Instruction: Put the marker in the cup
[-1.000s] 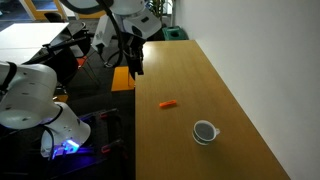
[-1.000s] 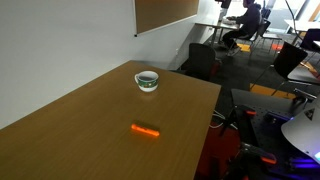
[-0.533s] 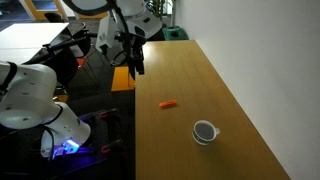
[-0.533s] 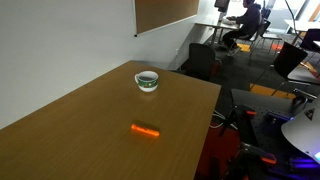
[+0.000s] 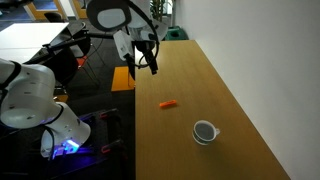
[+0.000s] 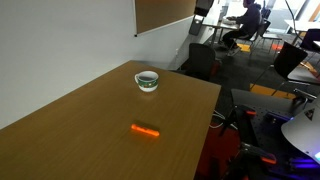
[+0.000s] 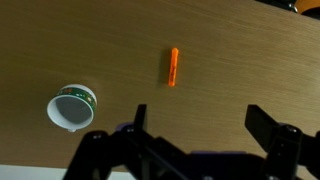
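Note:
The marker, a short orange-red stick, lies flat on the wooden table in both exterior views (image 5: 169,103) (image 6: 146,130) and in the wrist view (image 7: 173,67). The cup, small, white and grey inside, stands upright further along the table (image 5: 205,131) (image 6: 147,80) and shows at the left of the wrist view (image 7: 72,107). My gripper (image 5: 151,66) hangs high above the table's near edge, well short of the marker. In the wrist view the gripper (image 7: 203,125) is open and empty, with its jaws wide apart. The marker and the cup are apart.
The long wooden table (image 5: 200,90) runs beside a white wall (image 6: 60,50). My arm's base and cables (image 5: 40,105) sit off the table's side. Office chairs and desks (image 6: 205,60) stand beyond the table's far end.
My arm has swung in over the table edge towards the marker. The marker and the cup have not moved.

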`<state>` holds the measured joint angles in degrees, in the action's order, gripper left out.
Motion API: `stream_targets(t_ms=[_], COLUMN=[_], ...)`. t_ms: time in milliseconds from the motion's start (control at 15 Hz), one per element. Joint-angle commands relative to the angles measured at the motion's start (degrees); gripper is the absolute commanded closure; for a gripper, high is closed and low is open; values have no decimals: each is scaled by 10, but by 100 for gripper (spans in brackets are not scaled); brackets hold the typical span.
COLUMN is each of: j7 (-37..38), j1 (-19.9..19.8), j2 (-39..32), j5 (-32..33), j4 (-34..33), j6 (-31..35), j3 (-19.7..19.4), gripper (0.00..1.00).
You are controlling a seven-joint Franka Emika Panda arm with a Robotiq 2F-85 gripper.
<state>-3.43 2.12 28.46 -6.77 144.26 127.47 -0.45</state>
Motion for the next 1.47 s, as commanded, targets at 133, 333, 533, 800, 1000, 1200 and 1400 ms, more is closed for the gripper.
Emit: stream_targets(t_ms=[133, 333, 533, 800, 1000, 1200, 1400], j7=[-3, 19, 28, 21, -15, 2, 2], j1=[16, 15, 14, 13, 10, 10, 9], j2=[-130, -205, -273, -343, -388, -385, -387], j5=[-5, 5, 10, 4, -8, 2, 2], j4=[-12, -27, -49, -86, -110, -94, -94], j6=[147, 212, 242, 227, 217, 231, 231], j3=[6, 17, 24, 27, 34, 36, 36], gripper=[0, 0, 0, 0, 0, 0, 0])
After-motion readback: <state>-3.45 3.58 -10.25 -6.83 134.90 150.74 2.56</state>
